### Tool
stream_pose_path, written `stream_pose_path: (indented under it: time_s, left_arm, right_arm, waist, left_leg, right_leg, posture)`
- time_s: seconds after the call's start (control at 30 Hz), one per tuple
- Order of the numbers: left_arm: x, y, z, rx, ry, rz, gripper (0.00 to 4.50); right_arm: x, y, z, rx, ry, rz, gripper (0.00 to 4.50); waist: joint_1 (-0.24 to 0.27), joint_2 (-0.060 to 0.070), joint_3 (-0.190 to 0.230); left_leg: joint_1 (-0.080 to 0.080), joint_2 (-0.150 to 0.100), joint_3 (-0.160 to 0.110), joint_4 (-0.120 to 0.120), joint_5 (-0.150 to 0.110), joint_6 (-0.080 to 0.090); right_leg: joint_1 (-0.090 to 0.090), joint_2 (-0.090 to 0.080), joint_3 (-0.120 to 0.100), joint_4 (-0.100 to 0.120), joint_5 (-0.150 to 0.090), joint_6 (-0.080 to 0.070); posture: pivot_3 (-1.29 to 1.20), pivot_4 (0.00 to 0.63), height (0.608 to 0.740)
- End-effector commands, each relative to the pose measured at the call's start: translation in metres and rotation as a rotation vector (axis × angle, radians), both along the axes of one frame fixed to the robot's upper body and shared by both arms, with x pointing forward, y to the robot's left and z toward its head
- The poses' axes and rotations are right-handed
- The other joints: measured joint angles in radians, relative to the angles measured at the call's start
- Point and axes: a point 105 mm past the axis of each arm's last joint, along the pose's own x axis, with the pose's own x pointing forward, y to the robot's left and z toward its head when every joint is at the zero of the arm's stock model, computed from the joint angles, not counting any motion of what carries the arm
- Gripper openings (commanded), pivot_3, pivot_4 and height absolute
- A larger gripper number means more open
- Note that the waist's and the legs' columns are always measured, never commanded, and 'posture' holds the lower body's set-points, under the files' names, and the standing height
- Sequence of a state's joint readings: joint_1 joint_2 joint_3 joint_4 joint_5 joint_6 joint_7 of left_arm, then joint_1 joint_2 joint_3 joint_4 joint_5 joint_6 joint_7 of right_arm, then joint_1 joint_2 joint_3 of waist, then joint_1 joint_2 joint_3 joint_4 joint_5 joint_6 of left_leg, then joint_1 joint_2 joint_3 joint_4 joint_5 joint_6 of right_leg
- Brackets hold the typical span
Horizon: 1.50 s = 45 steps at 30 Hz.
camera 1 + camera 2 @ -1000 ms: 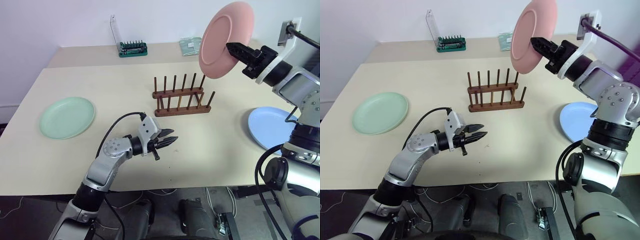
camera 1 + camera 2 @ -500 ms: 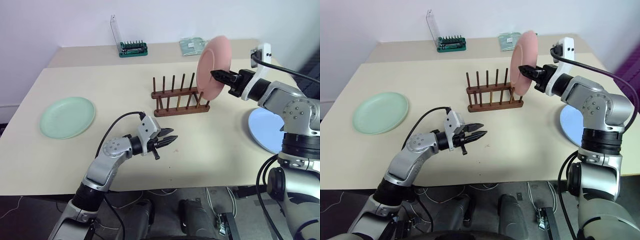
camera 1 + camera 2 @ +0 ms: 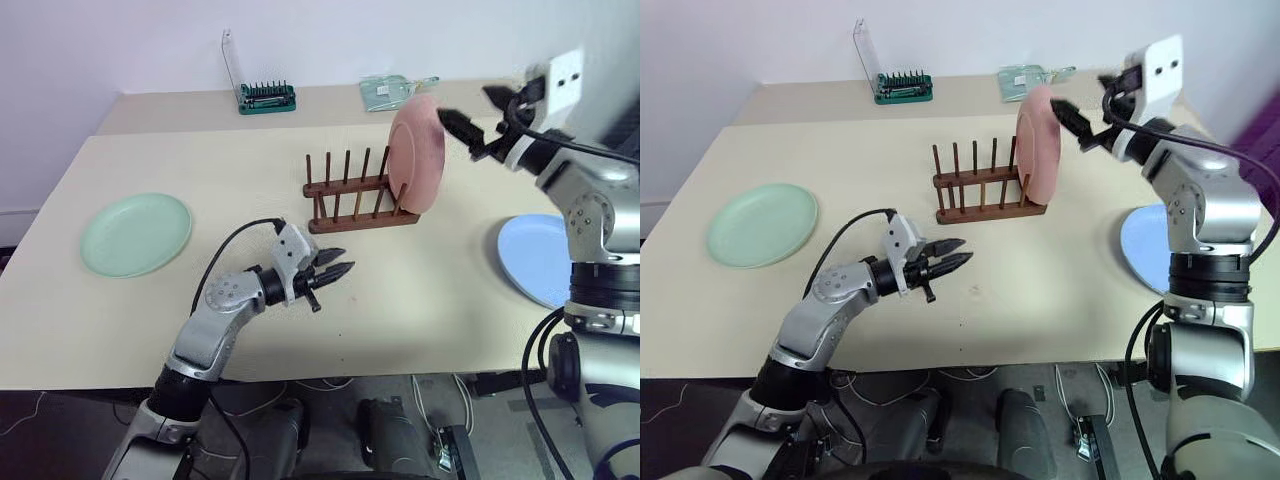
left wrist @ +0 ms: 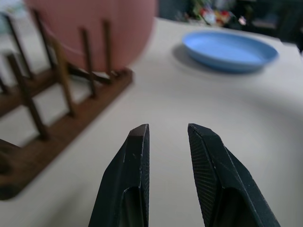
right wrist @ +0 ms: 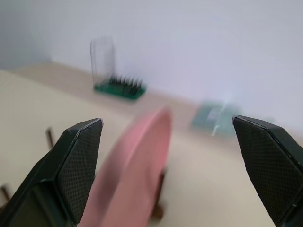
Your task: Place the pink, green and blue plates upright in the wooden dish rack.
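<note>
The pink plate (image 3: pixel 417 152) stands upright at the right end of the wooden dish rack (image 3: pixel 350 200), leaning between its pegs. My right gripper (image 3: pixel 465 103) hovers just above and to the right of it, open wide and off the plate; its wrist view shows the plate's rim (image 5: pixel 137 175) below the spread fingers. The green plate (image 3: pixel 135 233) lies flat at the table's left. At the right edge lies the blue plate (image 3: pixel 540 258), also flat. Near the table's front, my left gripper (image 3: pixel 344 264) stays a little open with nothing between its fingers (image 4: pixel 137 156), pointing right, past the front of the rack (image 4: pixel 57 94).
A green holder of screwdriver bits (image 3: pixel 266 97) with a clear lid stands on the back table. A clear packet (image 3: pixel 385 90) lies to its right. The table's front edge (image 3: pixel 300 375) runs just below my left arm.
My right gripper brought the pink plate down from the air into the rack's right end, opened, and drew back up to the right. The left gripper hardly moved.
</note>
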<state>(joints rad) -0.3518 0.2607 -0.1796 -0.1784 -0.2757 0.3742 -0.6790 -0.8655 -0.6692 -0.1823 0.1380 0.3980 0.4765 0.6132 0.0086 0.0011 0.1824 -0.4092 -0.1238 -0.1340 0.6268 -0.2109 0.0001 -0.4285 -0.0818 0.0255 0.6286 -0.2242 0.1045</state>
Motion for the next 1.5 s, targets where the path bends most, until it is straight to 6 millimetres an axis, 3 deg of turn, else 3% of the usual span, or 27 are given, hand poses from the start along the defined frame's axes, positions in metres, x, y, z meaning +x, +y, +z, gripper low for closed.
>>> stream_pose_path:
  time_s: [0.03,0.1,0.13,0.2,0.3,0.37,0.43,0.67,0.8,0.93,1.03,1.27,1.43,1.5]
  left_arm:
    - [0.026,0.040,0.040,-0.117,-0.075,0.270,2.13]
    - [0.033,0.063,0.050,-0.138,-0.108,0.403,3.17]
    - [0.039,0.087,0.056,-0.145,-0.124,0.531,3.73]
    - [0.041,0.158,0.068,-0.206,-0.128,0.877,4.48]
    - [0.026,0.234,0.066,-0.204,-0.077,1.265,4.48]
    - [0.004,0.283,0.057,-0.153,-0.010,1.544,4.48]
    - [-0.014,0.303,0.053,-0.228,0.050,1.664,4.48]
    - [-0.040,0.311,0.019,-0.383,0.308,1.703,4.48]
    - [-0.036,0.308,-0.011,-0.514,0.485,1.647,4.48]
    - [-0.032,0.312,-0.026,-0.544,0.559,1.636,4.48]
    - [-0.025,0.316,-0.032,-0.709,0.592,1.636,3.60]
    - [-0.010,0.307,-0.029,-0.771,0.596,1.572,0.07]
    - [0.002,0.291,-0.020,-0.765,0.583,1.476,0.02]
    - [0.008,0.285,-0.002,-0.762,0.489,1.423,0.02]
  right_arm:
    - [-0.037,0.044,0.032,-0.133,-0.161,0.241,4.50]
    - [-0.048,0.062,0.027,-0.168,-0.156,0.339,4.50]
    - [-0.055,0.075,0.019,-0.211,-0.142,0.406,4.50]
    - [-0.067,0.107,-0.005,-0.284,-0.097,0.543,4.50]
    - [-0.072,0.129,-0.028,-0.317,-0.057,0.627,4.50]
    - [-0.073,0.139,-0.040,-0.328,-0.043,0.659,4.50]
    - [-0.073,0.145,-0.046,-0.326,-0.031,0.681,4.50]
    - [-0.076,0.156,-0.064,-0.344,0.002,0.748,4.50]
    - [-0.075,0.155,-0.067,-0.345,0.008,0.738,4.50]
    - [-0.075,0.155,-0.070,-0.349,0.009,0.727,4.50]
    - [-0.074,0.152,-0.073,-0.356,0.010,0.702,4.50]
    - [-0.073,0.149,-0.075,-0.358,0.006,0.673,4.50]
    - [-0.072,0.149,-0.074,-0.362,-0.012,0.654,4.50]
    - [-0.071,0.150,-0.072,-0.364,-0.017,0.650,4.50]
  waist:
    - [-0.003,0.000,0.000]
    - [-0.011,0.000,0.000]
    - [-0.015,0.000,0.000]
    - [-0.022,-0.001,0.000]
    - [-0.027,-0.002,0.000]
    - [-0.022,-0.003,0.001]
    - [-0.017,-0.005,0.002]
    - [0.009,-0.014,0.001]
    - [0.003,-0.015,0.001]
    - [-0.001,-0.016,0.002]
    - [0.002,-0.016,0.002]
    - [0.003,-0.017,0.002]
    - [0.002,-0.017,0.002]
    - [0.003,-0.017,0.002]
  left_leg:
    - [0.000,0.000,0.000,0.000,0.000,0.000]
    - [0.000,0.001,0.000,0.000,0.000,0.000]
    - [0.000,0.001,-0.001,-0.001,0.000,0.000]
    - [0.000,0.001,-0.001,-0.001,0.000,0.000]
    - [0.001,0.002,-0.001,-0.001,-0.001,-0.001]
    - [0.001,0.002,-0.001,-0.001,-0.001,-0.002]
    - [0.000,0.000,-0.001,0.000,-0.001,-0.002]
    - [0.000,-0.001,-0.004,0.003,-0.003,-0.004]
    - [0.001,0.000,-0.003,0.002,-0.003,-0.005]
    - [0.001,0.001,-0.003,0.002,-0.003,-0.007]
    - [0.001,0.001,-0.003,0.002,-0.003,-0.007]
    - [0.001,0.001,-0.003,0.002,-0.003,-0.007]
    - [0.001,0.001,-0.003,0.002,-0.003,-0.007]
    - [0.001,0.001,-0.003,0.002,-0.003,-0.007]
  right_leg:
    - [0.000,0.000,0.000,0.000,0.000,0.000]
    - [0.000,0.000,0.000,0.000,0.000,0.000]
    - [0.000,0.000,0.000,0.000,0.000,0.000]
    - [0.000,0.000,0.000,0.000,0.000,0.000]
    - [-0.001,0.002,0.000,0.001,0.000,0.000]
    - [-0.001,0.002,-0.001,0.001,0.000,0.000]
    - [-0.001,0.002,-0.001,0.001,0.000,0.001]
    - [0.002,0.002,-0.004,0.000,0.001,0.001]
    - [0.001,0.002,-0.004,0.001,0.001,0.001]
    - [0.000,0.002,-0.004,0.001,0.000,0.001]
    - [0.000,0.002,-0.003,0.001,0.000,0.001]
    - [0.001,0.002,-0.004,0.001,0.001,0.001]
    - [0.001,0.002,-0.003,0.001,0.001,0.001]
    - [0.001,0.002,-0.003,0.001,0.001,0.001]
  posture:
    - [0.00,0.150,0.740]
    - [0.00,0.150,0.740]
    - [0.00,0.150,0.740]
    - [0.00,0.150,0.740]
    - [0.00,0.150,0.740]
    - [0.00,0.150,0.740]
    - [0.00,0.150,0.740]
    - [0.00,0.150,0.740]
    - [0.00,0.150,0.740]
    - [0.00,0.150,0.740]
    - [0.00,0.150,0.740]
    - [0.00,0.150,0.740]
    - [0.00,0.150,0.740]
    - [0.00,0.150,0.740]
